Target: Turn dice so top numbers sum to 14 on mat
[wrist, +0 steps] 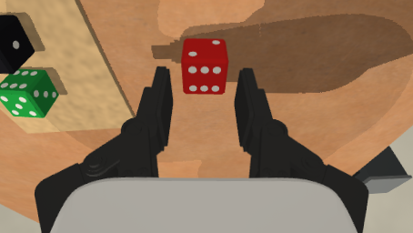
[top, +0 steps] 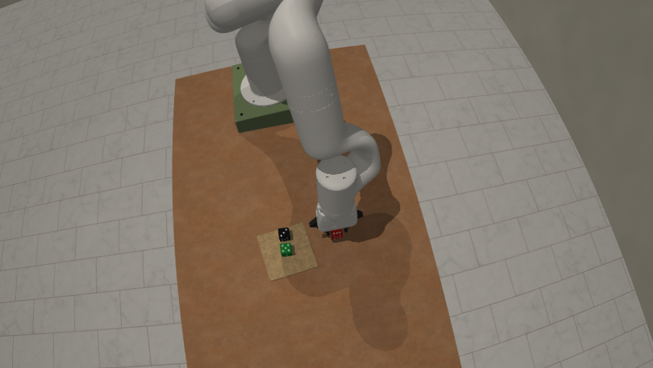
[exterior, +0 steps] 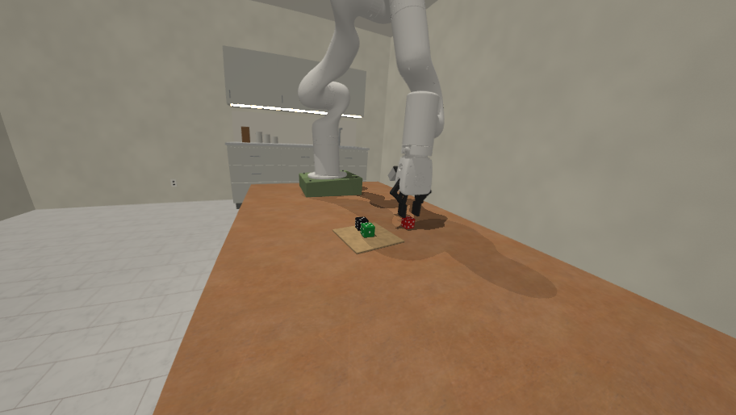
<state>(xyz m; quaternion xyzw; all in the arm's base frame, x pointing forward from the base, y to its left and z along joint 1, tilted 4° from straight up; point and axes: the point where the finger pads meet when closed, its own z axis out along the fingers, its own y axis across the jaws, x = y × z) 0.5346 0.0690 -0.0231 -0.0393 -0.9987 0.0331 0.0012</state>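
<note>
The red die [wrist: 204,65] lies on the bare table just right of the tan mat [top: 286,257], off the mat; it also shows in the exterior view [exterior: 407,222]. A six-pip face of it looks up at the wrist camera. The black die [top: 283,233] and the green die [top: 286,249] sit side by side on the mat. My gripper [wrist: 204,85] points straight down right above the red die, fingers [exterior: 407,210] apart at about half width, one on each side of the die's line, tips just short of it. Nothing is between the fingers.
The arm's green base block [top: 258,102] stands at the far end of the brown table. The table's right edge [top: 411,182] runs close to the right of the gripper. A counter with cabinets [exterior: 288,162] stands behind the table.
</note>
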